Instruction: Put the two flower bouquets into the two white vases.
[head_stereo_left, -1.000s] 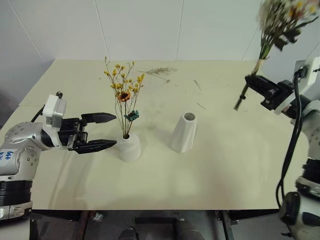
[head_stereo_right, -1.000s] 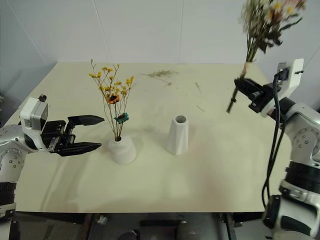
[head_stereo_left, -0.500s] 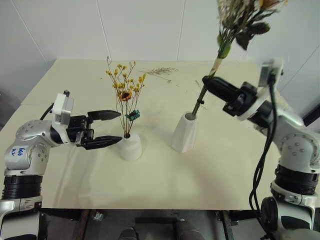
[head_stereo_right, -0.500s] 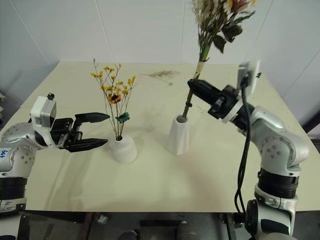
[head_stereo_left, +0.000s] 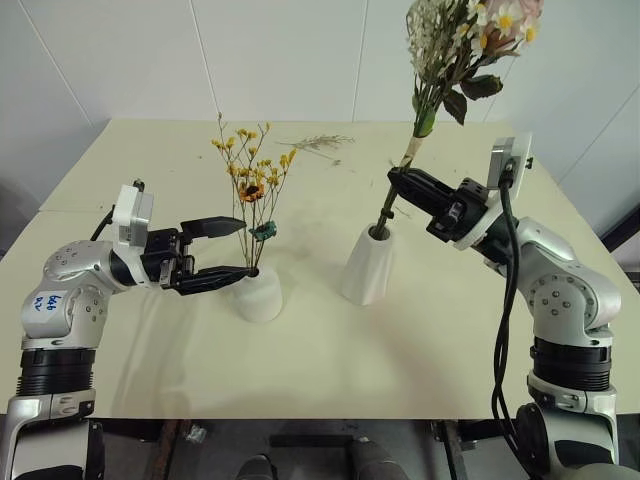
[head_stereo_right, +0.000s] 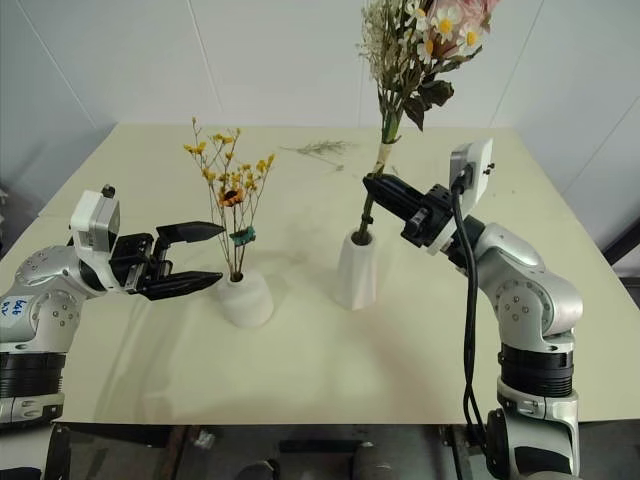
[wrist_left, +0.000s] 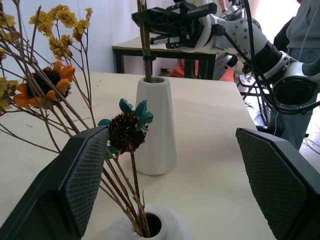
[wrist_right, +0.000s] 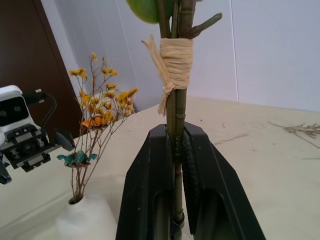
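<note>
Left eye view: right arm (head_stereo_left: 540, 260) angled inward, fingers (head_stereo_left: 415, 182) level.

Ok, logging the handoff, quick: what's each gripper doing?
Left gripper: open, empty, beside the short vase.
Right gripper: shut on the rose bouquet stems, over the tall vase.

White vases (head_stereo_left: 369, 266), yellow blossoms (head_stereo_left: 247, 165), cream table (head_stereo_left: 330, 350).

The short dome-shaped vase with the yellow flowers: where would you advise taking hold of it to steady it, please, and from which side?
Probably the lower body of the short vase, from the robot's left, level with the table. The dome narrows to a small mouth where the yellow bouquet fans out, so coming from above would crush the stems. The open left tool faces that side.
</note>
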